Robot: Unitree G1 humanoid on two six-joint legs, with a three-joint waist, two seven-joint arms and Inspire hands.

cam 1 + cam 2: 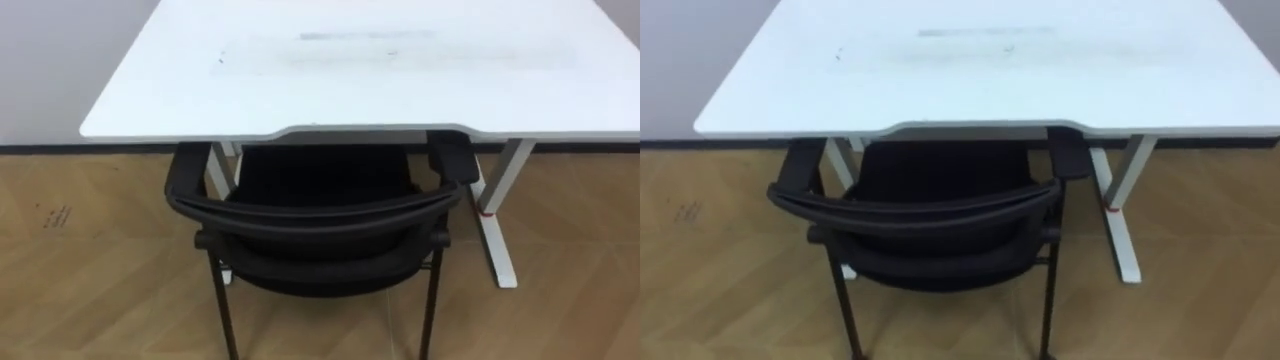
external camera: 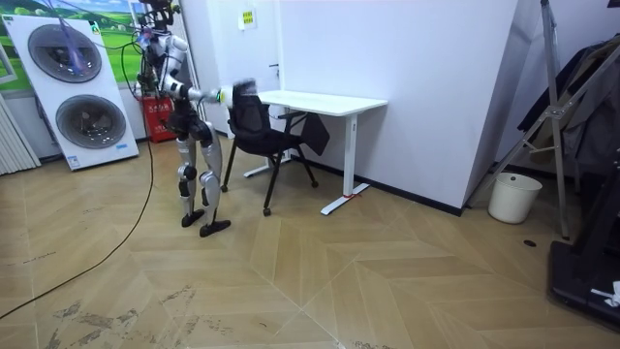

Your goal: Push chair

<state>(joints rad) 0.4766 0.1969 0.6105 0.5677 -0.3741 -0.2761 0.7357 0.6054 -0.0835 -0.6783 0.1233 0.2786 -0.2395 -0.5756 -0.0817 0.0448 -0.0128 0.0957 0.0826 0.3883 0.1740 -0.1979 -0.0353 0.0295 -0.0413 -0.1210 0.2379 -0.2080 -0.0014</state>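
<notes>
Black chair (image 1: 320, 215) is sitting at the white desk (image 1: 400, 80), square to it, with its curved backrest facing the robot. Seat front is running in under the desk's near edge. Both armrests are poking under that edge too: left armrest (image 1: 187, 165) by the desk's left leg, right armrest (image 1: 455, 158) just inside the right desk leg (image 1: 495, 215). Backrest and the chair's rear legs are standing clear of the desktop, out over the wood floor (image 1: 80, 280). Desktop is carrying only faint smudges near its far side.

In the room view the robot is standing upright on the herringbone floor, on the room view's left of the chair and facing the desk. It is holding one arm out level, putting a hand (image 2: 224, 94) right at the top of the backrest. Can't tell whether it is the left or the right hand, or whether it is touching the backrest, but the fingers are open.

Two stacked washing machines (image 2: 76, 92) are standing behind the robot against the wall. White bucket (image 2: 513, 197) is sitting well off on the room view's right, by the wall.
</notes>
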